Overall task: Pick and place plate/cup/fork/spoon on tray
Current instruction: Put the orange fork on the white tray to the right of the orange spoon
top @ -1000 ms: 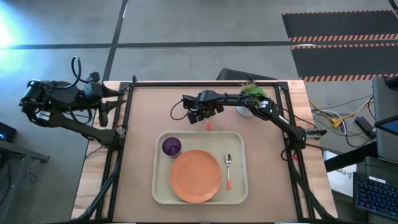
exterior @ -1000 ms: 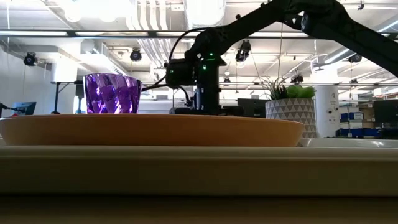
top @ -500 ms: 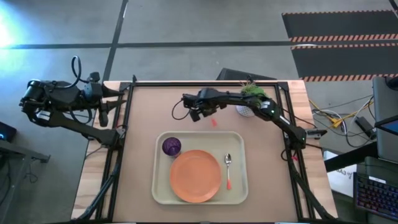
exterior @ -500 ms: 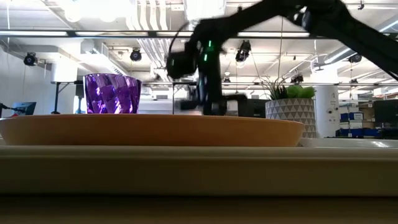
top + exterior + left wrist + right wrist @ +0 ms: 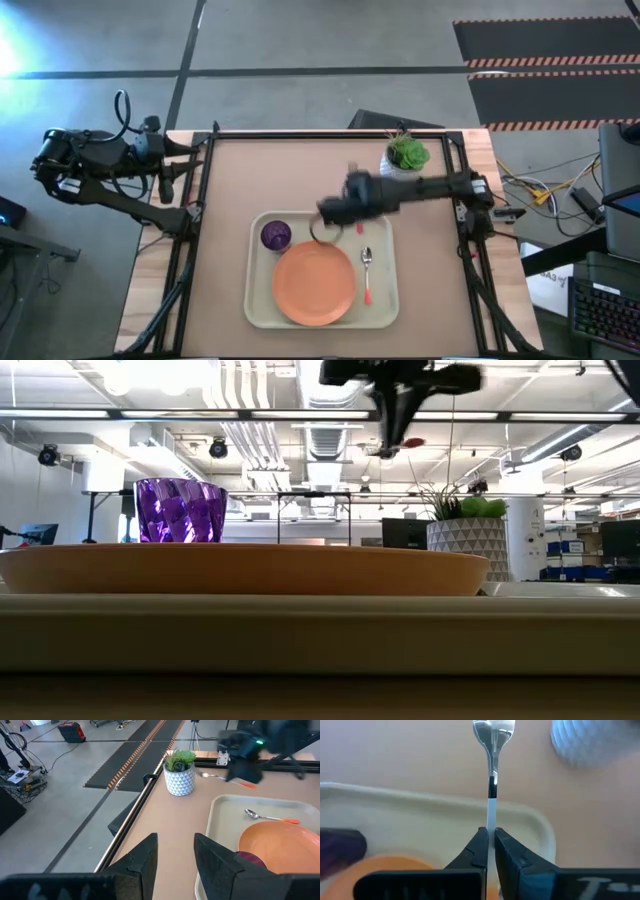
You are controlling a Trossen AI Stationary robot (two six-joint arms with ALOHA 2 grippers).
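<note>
The cream tray [image 5: 385,225] lies at the table's near middle. On it are the orange plate [image 5: 315,283], the purple cup [image 5: 276,236] and the spoon [image 5: 367,268]. My right gripper [image 5: 490,831] hangs over the tray's far rim [image 5: 420,802], shut on the fork [image 5: 492,750]. The fork's silver head [image 5: 212,775] points away from the fingers. In the low view this gripper [image 5: 400,420] is high above the plate [image 5: 240,568]. My left gripper [image 5: 175,855] waits open beyond the table's far left corner. My right gripper pinches the fork's handle [image 5: 491,820] between its two fingers. The fork runs along the fingers, and its silver head [image 5: 492,730] sticks out past their tips. It is lifted clear, above the tray's far rim and the bare table beyond.
A white pot with a green plant [image 5: 405,158] stands at the far right of the table, close to my right arm. Bare brown tabletop [image 5: 260,175] lies between the tray and the far edge. A dark frame runs along the table's sides.
My right gripper has taken the fork off the table beyond the tray. It has risen with it and swung toward the near edge, over the tray's far rim. The fork, which lay on the table, now hangs clear.
</note>
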